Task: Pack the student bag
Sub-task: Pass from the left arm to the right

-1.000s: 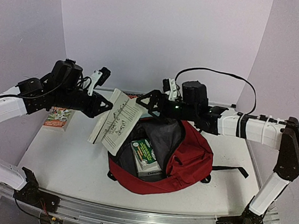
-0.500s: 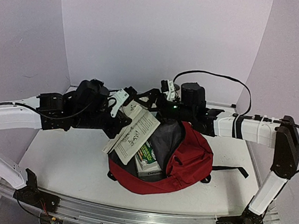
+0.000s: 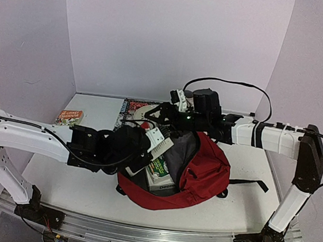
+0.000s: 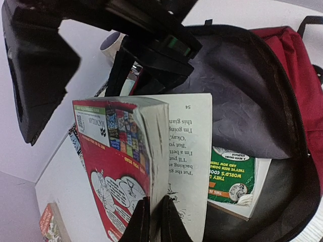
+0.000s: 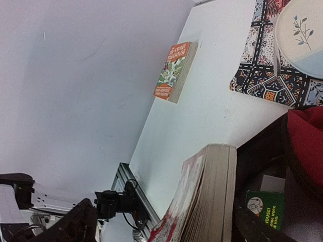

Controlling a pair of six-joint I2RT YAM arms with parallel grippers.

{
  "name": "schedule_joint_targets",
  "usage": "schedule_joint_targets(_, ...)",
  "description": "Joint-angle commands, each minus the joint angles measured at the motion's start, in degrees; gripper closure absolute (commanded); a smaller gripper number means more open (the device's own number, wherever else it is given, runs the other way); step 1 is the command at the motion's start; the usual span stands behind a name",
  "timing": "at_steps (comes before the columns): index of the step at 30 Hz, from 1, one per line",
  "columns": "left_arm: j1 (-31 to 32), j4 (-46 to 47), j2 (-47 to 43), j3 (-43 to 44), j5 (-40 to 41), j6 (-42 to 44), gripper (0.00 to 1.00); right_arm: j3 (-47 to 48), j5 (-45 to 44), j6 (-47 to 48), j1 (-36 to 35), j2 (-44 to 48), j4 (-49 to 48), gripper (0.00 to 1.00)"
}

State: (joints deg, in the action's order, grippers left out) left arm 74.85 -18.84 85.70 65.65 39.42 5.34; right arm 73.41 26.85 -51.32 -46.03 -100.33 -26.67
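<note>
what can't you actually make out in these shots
- Red paperback book, pinched in the left gripper: title unseen; the left wrist view shows only its back cover, and from above the gripper mostly covers it.
- Bottom of the dark-red fabric backpack: hidden under the green-covered book, left wrist view.
- Pale leaf-print plate: cut by the right wrist view's edge.
- Orange-covered book: title too small in top view.

My left arm (image 3: 26, 138) and right arm (image 3: 269, 138) are built alike: long white shells between chunky black joints, each on a black base at the silver rail (image 3: 149, 238) along the bench's near edge. A black cable (image 3: 235, 82) arches over my right arm, black straps (image 3: 285, 128) bind its shell, and a green light (image 3: 189, 116) glows near that wrist. My left end effector (image 4: 154, 219) and right end effector (image 3: 151, 111) are black.
</note>
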Motion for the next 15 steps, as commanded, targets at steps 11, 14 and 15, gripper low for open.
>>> schedule_joint_targets(11, 3.9, 6.2, 4.4, 3.7, 12.9, 5.7, 0.93, 3.5, 4.9, 8.4, -0.3, -0.5, 7.2, 1.00)
schedule_joint_targets(14, 4.0, 6.2, 3.3, 3.0, 12.9, 5.0, 0.77, 3.6, 4.4, 9.2, 0.4, 0.8, 7.2, 1.00)
schedule_joint_targets(15, 4.0, 6.3, 2.7, 2.7, 12.9, 4.7, 0.71, 3.5, 4.2, 9.4, 0.7, 1.3, 7.2, 1.00)
